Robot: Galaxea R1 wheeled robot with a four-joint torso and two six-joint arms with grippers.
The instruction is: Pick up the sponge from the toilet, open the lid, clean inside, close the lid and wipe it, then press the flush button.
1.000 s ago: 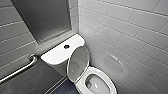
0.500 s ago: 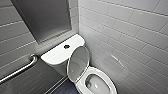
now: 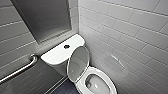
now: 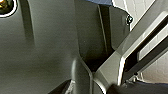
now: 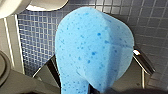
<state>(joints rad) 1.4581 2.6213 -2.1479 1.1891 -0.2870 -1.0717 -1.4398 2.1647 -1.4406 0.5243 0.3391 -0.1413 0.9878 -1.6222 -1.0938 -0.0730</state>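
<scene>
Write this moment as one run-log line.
lid: raised | toilet: bowl exposed | sponge: held in right gripper | flush button: on tank, nothing touching it

Front of toilet (image 3: 111,86) beyond head view's edge

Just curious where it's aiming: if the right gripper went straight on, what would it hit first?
Probably the floor of small dark tiles: the right gripper points at it, and the sponge in its jaws would touch first. Depth is hard to judge.
</scene>
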